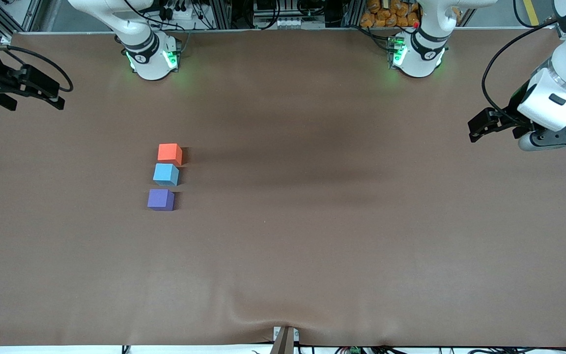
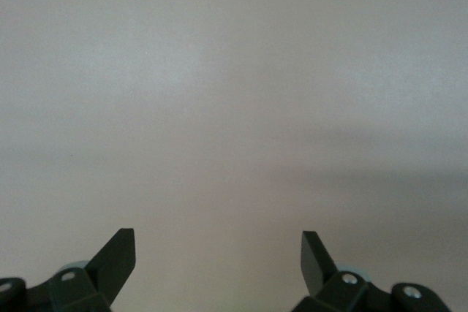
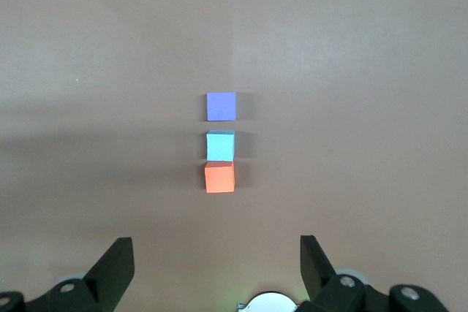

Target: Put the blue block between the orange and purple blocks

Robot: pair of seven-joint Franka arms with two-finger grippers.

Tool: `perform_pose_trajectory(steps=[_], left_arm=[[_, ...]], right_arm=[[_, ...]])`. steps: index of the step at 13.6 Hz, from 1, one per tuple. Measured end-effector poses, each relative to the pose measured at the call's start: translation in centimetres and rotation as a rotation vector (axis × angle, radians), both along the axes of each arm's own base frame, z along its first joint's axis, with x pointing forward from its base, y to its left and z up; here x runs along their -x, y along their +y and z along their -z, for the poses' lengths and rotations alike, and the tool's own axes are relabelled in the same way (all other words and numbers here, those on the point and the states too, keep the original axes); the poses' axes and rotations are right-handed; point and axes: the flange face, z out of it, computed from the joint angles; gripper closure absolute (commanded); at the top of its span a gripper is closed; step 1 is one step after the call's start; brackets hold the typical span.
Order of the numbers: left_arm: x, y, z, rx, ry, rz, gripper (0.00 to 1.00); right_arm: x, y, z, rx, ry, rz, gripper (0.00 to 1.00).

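I see the small sky-blue matte cube (image 1: 166,174) already between the orange-red matte cube (image 1: 170,153) and violet-purple matte cube (image 1: 160,200), so the left gripper (image 1: 479,129) and right gripper (image 1: 27,91) hang at the table's ends, fingers spread, empty.

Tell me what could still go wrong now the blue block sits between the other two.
1. The blue block looks almost against the orange block, with a wider gap to the purple block; a nudge could break the row.
2. The right gripper, open over the table's edge at its own end, is the nearer one; a low sweep could hit the blocks.
3. The left gripper waits open, well away; little risk.
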Motion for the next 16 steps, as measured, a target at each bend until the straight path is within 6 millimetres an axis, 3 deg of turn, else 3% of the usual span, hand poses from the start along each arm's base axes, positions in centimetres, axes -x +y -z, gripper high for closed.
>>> perform_pose_trajectory(steps=[4,16], left_arm=[[-0.1,0.2,0.0,0.0,-0.003,-0.005,0.0],[-0.3,0.9,-0.2,0.003,-0.02,-0.016,0.0]], right_arm=[[0.4,-0.8,1.4,0.004,0.017,-0.007,0.0],[0.4,-3.2,0.3,0.01,-0.02,-0.096,0.0]])
